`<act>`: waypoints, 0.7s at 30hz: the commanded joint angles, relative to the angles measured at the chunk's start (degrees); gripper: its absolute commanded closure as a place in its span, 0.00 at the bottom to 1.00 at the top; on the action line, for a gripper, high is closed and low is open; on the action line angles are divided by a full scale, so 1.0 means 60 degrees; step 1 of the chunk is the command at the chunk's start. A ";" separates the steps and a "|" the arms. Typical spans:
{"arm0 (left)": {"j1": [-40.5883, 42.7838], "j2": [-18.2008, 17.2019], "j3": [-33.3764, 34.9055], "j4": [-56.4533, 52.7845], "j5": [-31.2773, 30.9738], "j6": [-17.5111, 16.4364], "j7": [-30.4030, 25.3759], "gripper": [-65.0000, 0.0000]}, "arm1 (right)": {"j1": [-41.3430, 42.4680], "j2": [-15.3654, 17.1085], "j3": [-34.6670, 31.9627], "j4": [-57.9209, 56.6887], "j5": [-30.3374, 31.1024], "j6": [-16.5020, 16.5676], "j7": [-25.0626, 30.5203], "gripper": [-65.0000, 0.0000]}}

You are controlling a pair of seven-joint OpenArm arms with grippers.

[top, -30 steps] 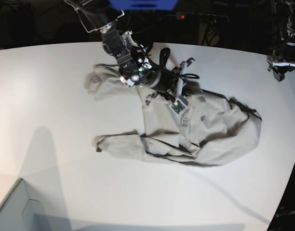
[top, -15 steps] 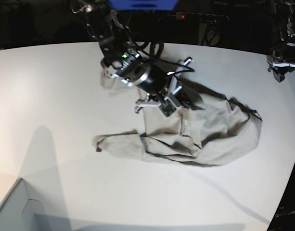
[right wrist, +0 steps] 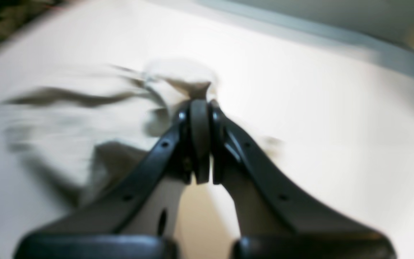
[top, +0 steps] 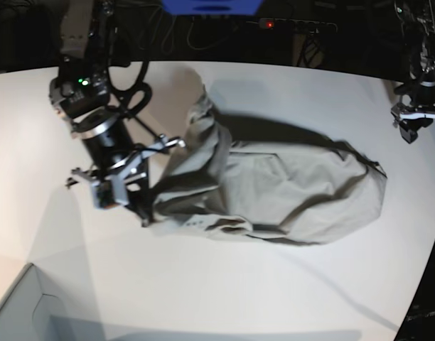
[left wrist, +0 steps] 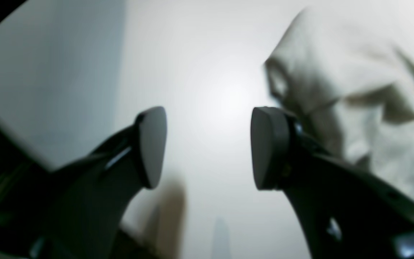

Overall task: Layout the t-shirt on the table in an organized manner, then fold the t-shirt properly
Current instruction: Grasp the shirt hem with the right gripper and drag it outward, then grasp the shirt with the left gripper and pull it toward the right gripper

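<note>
The light grey-beige t-shirt [top: 296, 192] lies crumpled on the white table [top: 224, 291], its left part pulled up into a ridge. My right gripper [top: 142, 213] is at the shirt's left edge. In the blurred right wrist view it [right wrist: 199, 108] is shut on a fold of the shirt [right wrist: 192, 86], with the rest of the cloth [right wrist: 67, 118] trailing left. My left gripper [top: 411, 126] hovers at the table's far right edge, apart from the shirt. In the left wrist view it [left wrist: 207, 144] is open and empty over the bare table [left wrist: 210, 82], with the shirt [left wrist: 354, 90] to its right.
A pale box corner [top: 18, 305] stands at the bottom left. A power strip with a red light [top: 288, 25] lies behind the table's far edge. The table's curved edge [top: 425, 270] runs down the right side.
My right arm has swung from the back middle to the left, dragging the shirt's upper left part with it. The sleeves that lay spread at the left are now gathered. The left arm has moved only slightly.
</note>
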 commanded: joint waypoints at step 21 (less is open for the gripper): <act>-0.3003 0.0736 0.2078 -0.1937 0.0065 -0.0009 -0.0189 0.44 | 0.0518 0.0709 0.3449 -0.1934 0.0151 0.0106 0.0363 0.64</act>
